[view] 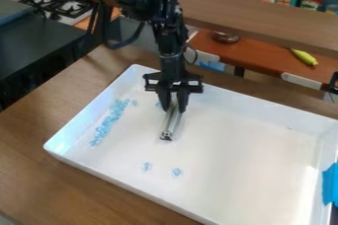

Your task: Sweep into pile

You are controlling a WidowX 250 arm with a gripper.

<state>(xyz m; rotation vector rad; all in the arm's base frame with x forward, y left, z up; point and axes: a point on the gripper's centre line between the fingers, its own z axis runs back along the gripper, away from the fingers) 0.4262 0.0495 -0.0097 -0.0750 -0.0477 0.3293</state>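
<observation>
The black gripper (174, 106) hangs over the upper left part of the white tray (251, 142), shut on a silvery bar-like tool (170, 122) that slants down toward the tray floor. Light blue, clear pieces (109, 121) lie in a long strip along the tray's left side, left of the tool. Two more small pieces, one (147, 166) and another (177, 172), rest apart near the front wall. A bit of blue (158, 104) shows just left of the gripper's fingers, partly hidden by them.
Raised white walls surround the tray on a wooden table (39, 120). Blue tape (330, 184) covers part of its right wall. Behind are a wooden shelf (257, 14), a yellow toy banana (304, 57) and a stove (56, 3).
</observation>
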